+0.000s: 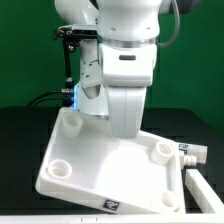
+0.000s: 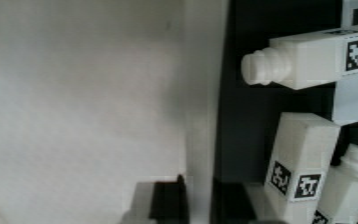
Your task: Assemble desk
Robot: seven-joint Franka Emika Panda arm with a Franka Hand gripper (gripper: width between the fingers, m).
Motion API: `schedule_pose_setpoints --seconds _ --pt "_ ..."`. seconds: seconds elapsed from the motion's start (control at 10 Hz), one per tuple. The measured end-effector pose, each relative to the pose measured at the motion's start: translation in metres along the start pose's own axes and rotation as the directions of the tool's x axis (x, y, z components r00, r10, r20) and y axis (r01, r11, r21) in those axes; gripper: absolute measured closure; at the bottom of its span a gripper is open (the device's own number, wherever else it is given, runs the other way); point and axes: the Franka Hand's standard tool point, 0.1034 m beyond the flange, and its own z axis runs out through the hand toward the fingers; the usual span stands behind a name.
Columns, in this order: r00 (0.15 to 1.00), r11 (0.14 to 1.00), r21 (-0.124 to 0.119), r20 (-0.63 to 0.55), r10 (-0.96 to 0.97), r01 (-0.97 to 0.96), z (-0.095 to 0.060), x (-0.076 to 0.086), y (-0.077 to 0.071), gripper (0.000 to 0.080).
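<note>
1. The gripper (image 1: 127, 126) hangs from the big white robot arm (image 1: 125, 70) at the middle of the far long edge of the white plastic rectangular tabletop panel with a raised rim and round corner sockets (image 1: 110, 165). Its jaws stand almost together. In the wrist view the panel's rim wall runs in between them, so this reads as a pinch on that rim.
2. In the exterior view the tabletop panel spreads away from the gripper toward 6 to 7 o'clock. Its long axis runs toward somewhere between 3 and 4 o'clock, skewed across the black surface (image 1: 25, 135).
3. The panel lies socket-side up — all four round sockets show. No leg stands in any visible socket.
4. The white square-bar legs with black-and-white tag stickers (image 2: 318, 60) lie loose on the surface. One sits just off the panel's corner at 3 o'clock in the exterior view.
5. Judged from this, the step in hand is repositioning the panel by its rim. Any drag or turn pivots about the gripped middle of the edge, so the far end could sweep toward the legs.
</note>
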Motion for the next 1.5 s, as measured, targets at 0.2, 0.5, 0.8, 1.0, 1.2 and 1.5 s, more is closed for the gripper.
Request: schedule_pose_setpoints --seconds 0.2,0.5,0.8,1.0,1.2,1.5 --pt "1.000 1.000 0.008 0.005 0.005 -0.005 0.003 -0.002 0.000 0.0745" --pt "1.000 1.000 0.013 0.005 -0.008 0.008 0.007 -0.004 0.000 0.0745" --pt "0.997 0.996 0.048 -0.021 -0.071 0.072 0.025 -0.003 0.004 0.0745" --pt "0.999 0.994 0.095 -0.023 -0.048 0.050 0.041 0.006 0.003 0.0745" --pt "1.000 0.992 0.122 -0.013 -0.012 0.014 0.059 0.011 0.004 0.0745" --pt "1.000 0.988 0.153 -0.005 0.019 -0.018 0.078 0.011 0.005 0.0744"
